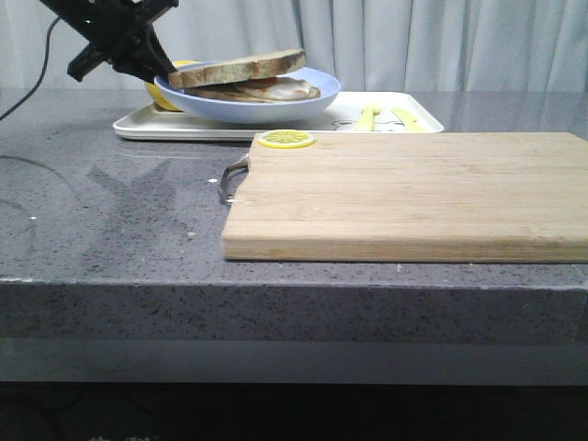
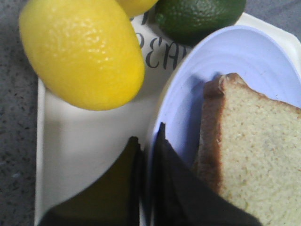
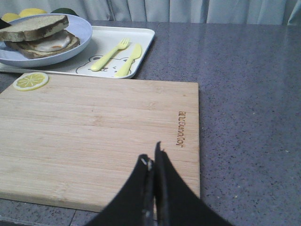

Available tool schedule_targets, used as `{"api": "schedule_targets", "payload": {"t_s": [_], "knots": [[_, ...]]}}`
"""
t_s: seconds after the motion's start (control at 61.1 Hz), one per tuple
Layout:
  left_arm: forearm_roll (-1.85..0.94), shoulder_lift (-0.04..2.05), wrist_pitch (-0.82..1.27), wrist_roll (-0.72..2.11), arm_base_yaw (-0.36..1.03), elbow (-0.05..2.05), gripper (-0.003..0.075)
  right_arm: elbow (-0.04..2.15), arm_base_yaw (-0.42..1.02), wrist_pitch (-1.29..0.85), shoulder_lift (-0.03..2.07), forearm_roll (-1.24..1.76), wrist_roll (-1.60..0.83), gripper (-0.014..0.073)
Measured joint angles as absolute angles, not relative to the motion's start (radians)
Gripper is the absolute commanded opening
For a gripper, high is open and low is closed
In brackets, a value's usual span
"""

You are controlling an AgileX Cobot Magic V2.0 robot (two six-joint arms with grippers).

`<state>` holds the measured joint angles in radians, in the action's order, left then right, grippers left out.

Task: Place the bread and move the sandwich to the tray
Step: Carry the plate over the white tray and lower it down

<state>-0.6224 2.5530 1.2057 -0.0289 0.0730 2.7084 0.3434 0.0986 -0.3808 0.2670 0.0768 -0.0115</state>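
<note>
The sandwich (image 1: 266, 90) lies on the pale blue plate (image 1: 312, 101), with the fried egg (image 3: 51, 43) between brown-crusted slices. The plain bread (image 1: 239, 67) lies on top as the upper slice; its pale crumb shows in the left wrist view (image 2: 254, 155). The plate is over the left part of the white tray (image 1: 165, 131); I cannot tell whether it rests on it. My left gripper (image 1: 152, 60) is shut on the plate's left rim (image 2: 160, 108), one finger inside and one outside. My right gripper (image 3: 153, 155) is shut and empty above the cutting board's near edge, and is out of the front view.
A wooden cutting board (image 1: 413, 193) fills the front right, with a lemon slice (image 1: 285, 139) on its far left corner. A yellow fork (image 3: 110, 54) and knife (image 3: 128, 61) lie on the tray's right half. A lemon (image 2: 84, 52) and a green fruit (image 2: 197, 14) sit on the tray's left end.
</note>
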Motion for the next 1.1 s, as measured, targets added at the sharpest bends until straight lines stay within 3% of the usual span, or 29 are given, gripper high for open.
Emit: {"api": "schedule_targets", "payload": {"t_s": [0.474, 0.556, 0.752, 0.834, 1.096], "knots": [[-0.633, 2.601, 1.161, -0.025, 0.106, 2.716, -0.0005, 0.343, 0.099, -0.381, 0.267, 0.077, -0.011, -0.0060], [-0.638, 2.608, 1.141, -0.020, 0.106, 2.716, 0.0059, 0.343, 0.099, -0.380, 0.267, 0.077, -0.011, -0.0060], [-0.660, 2.612, 1.095, -0.007, 0.107, 2.718, 0.0330, 0.343, 0.099, -0.380, 0.267, 0.077, -0.011, -0.0060], [-0.660, 2.612, 1.087, 0.000, 0.107, 2.718, 0.0403, 0.343, 0.099, -0.380, 0.267, 0.077, -0.011, -0.0060], [-0.662, 2.612, 1.169, 0.000, 0.101, 2.791, 0.0418, 0.343, 0.099, -0.380, 0.267, 0.077, -0.011, -0.0060]]}}
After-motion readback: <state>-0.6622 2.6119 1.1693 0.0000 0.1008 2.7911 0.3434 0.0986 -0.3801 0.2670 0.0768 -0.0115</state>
